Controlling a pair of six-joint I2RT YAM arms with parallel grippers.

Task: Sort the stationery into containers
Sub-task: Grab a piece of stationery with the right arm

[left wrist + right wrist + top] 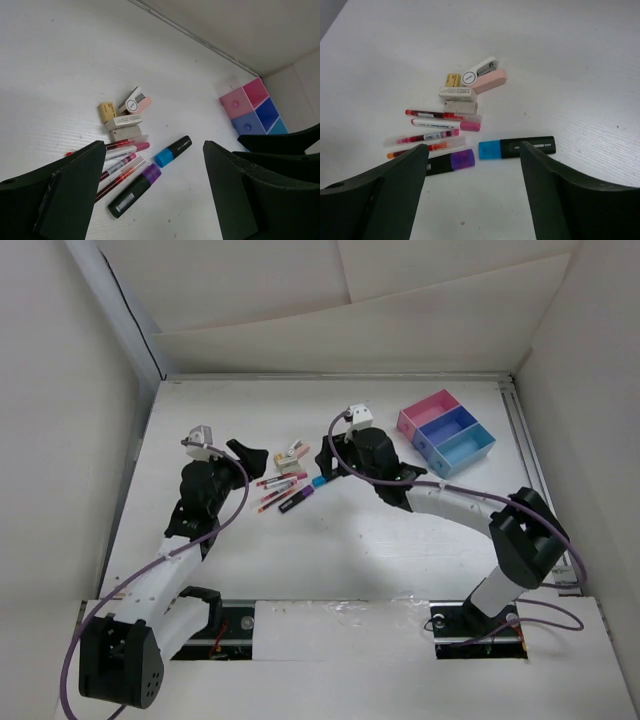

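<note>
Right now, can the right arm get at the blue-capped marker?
Probably yes. The right pincer is open and hovers just above the blue marker. Nothing lies on it. The purple marker sits close beside its cap, so a grasp nearer the black end looks safer.

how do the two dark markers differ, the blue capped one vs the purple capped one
Cap: the blue-capped marker has a light blue end, the purple-capped marker a purple one. Place: the purple-capped marker lies next to the pens; the blue-capped marker lies beyond it, apart from them. Both have dark barrels and lie flat, roughly parallel.
</note>
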